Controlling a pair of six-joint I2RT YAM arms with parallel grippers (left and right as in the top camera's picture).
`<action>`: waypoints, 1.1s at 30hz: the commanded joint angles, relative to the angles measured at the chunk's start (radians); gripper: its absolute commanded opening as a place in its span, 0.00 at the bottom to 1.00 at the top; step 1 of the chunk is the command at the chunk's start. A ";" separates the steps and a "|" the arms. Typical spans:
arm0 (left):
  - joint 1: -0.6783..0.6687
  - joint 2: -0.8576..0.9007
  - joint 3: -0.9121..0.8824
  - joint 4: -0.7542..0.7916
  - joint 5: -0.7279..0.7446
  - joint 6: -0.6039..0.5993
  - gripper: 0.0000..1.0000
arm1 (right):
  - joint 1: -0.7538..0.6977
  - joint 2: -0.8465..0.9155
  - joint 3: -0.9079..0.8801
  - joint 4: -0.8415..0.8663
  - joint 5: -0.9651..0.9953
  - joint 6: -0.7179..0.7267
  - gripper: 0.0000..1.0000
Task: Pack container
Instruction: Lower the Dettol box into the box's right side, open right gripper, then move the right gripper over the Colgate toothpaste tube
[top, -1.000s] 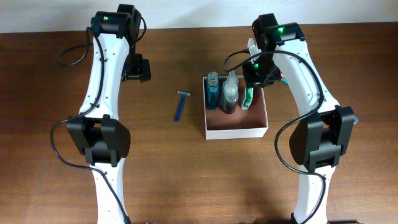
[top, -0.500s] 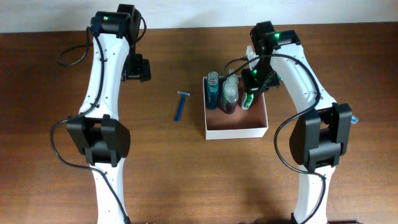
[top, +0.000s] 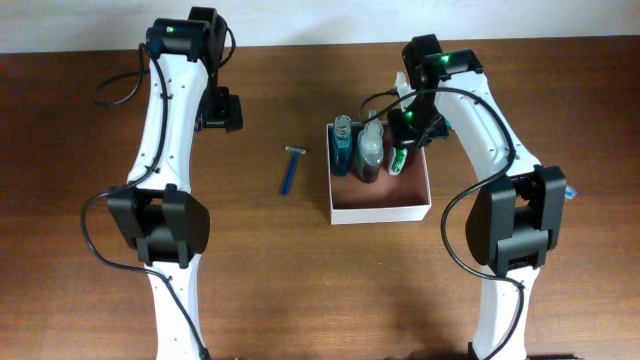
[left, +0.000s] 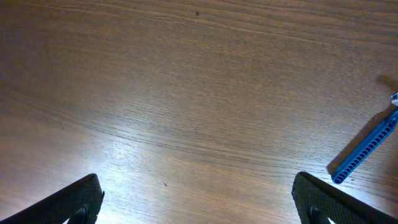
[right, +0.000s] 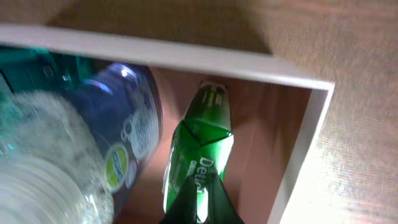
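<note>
Currently, the packing is shown partly done. The container (top: 380, 213), a shallow white box with a reddish-brown floor, is seen on the wooden table (top: 250, 280). Along the container's far wall two bottles are already stood: a blue bottle (top: 342, 148) in the far-left corner and a clear bottle (top: 370, 155) with dark liquid just beside it. A green packet (right: 200, 146) lies inside the container's far-right corner, with the right gripper (right: 202, 208) closed empty against it. The near half of the container is bare. One blue razor (top: 290, 171) is left outside, to the left of the container and apart from its wall. The left gripper (left: 199, 202) is held wide open and empty, farther left of the container than the razor.
</note>
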 joint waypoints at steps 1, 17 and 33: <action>0.002 -0.010 -0.002 0.002 -0.002 0.012 1.00 | -0.001 0.000 -0.013 0.019 -0.020 0.005 0.04; 0.002 -0.010 -0.002 0.002 -0.003 0.012 0.99 | -0.003 0.000 -0.010 0.043 -0.074 0.005 0.04; 0.002 -0.010 -0.002 -0.002 -0.003 0.012 0.99 | -0.120 0.000 0.292 -0.004 0.022 0.005 0.30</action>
